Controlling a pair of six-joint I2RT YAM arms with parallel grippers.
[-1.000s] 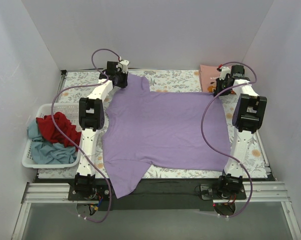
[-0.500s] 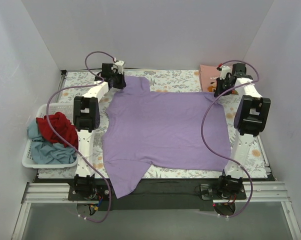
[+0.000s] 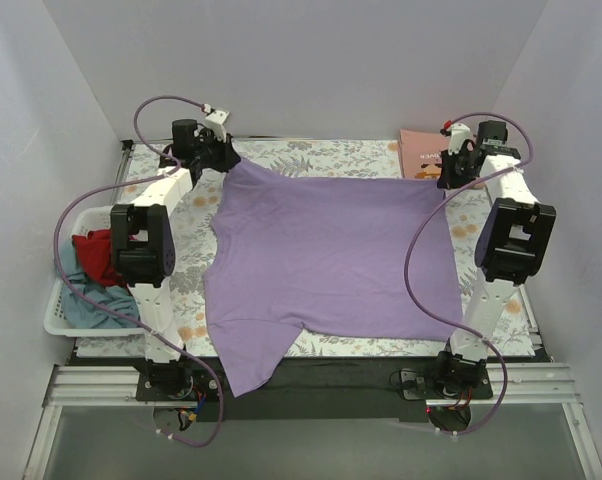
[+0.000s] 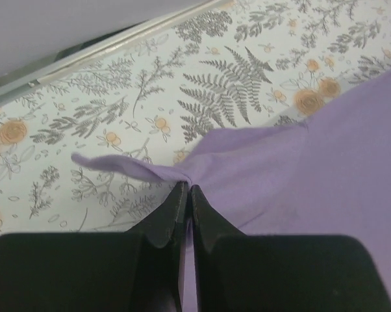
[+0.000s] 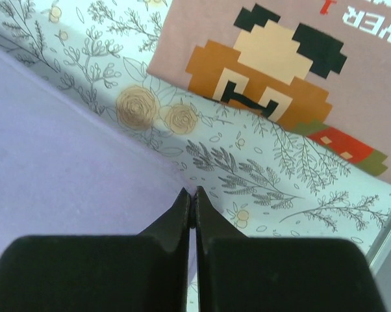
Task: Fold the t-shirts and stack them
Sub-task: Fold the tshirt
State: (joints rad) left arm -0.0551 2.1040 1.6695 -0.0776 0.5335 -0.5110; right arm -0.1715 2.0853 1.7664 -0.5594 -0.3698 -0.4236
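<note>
Top: lavender t-shirt (image 3: 331,255) flat mid-table, sleeve over the 6 o'clock edge. Left gripper (image 3: 224,158) at 11 and right gripper (image 3: 449,178) at 1 o'clock pinch its far corners.
Left wrist: jaws clamped on bunched purple fabric, floral cloth (image 4: 117,97) beyond.
Right wrist: jaws closed on the shirt edge, salmon-pink t-shirt (image 5: 267,58) at 1 o'clock, apart.

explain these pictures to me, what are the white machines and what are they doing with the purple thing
Two robot arms are bolted at the near edge. The wide picture is from a fixed camera above; the other two are from cameras on each wrist, looking past black fingers. A purple t-shirt lies spread on a floral cloth. The left gripper and right gripper are shut, each pinching a far corner of it. A pink t-shirt lies far right; a white basket at the left holds more clothes.
</note>
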